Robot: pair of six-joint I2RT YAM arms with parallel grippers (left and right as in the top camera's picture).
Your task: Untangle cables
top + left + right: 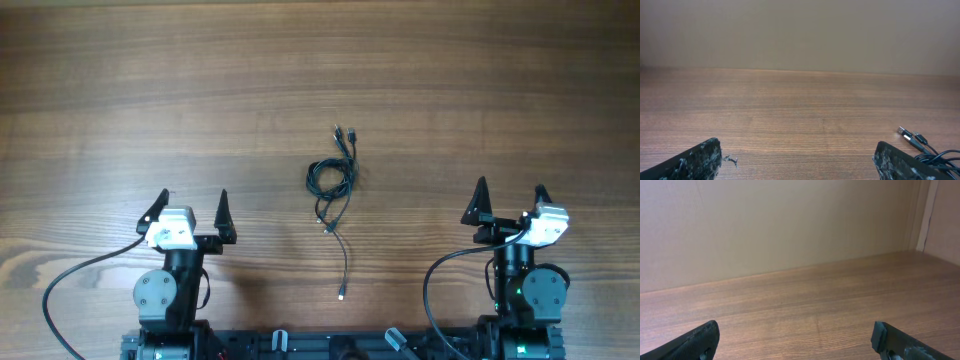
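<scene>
The cables (331,180) are thin black wires looped in a small bundle at the middle of the wooden table, with plug ends at the far side and one loose end trailing toward the front. My left gripper (190,206) is open and empty, left of the bundle. My right gripper (510,200) is open and empty, right of the bundle. In the left wrist view, my left gripper (797,160) has bare table between its fingers, and the cables' plug ends (920,145) show at the lower right. In the right wrist view, my right gripper (795,340) has only table between its fingers.
A thick black cord (75,275) runs from the left arm at the front left, and another (440,280) loops by the right arm. A beige wall (780,225) stands behind the table's far edge.
</scene>
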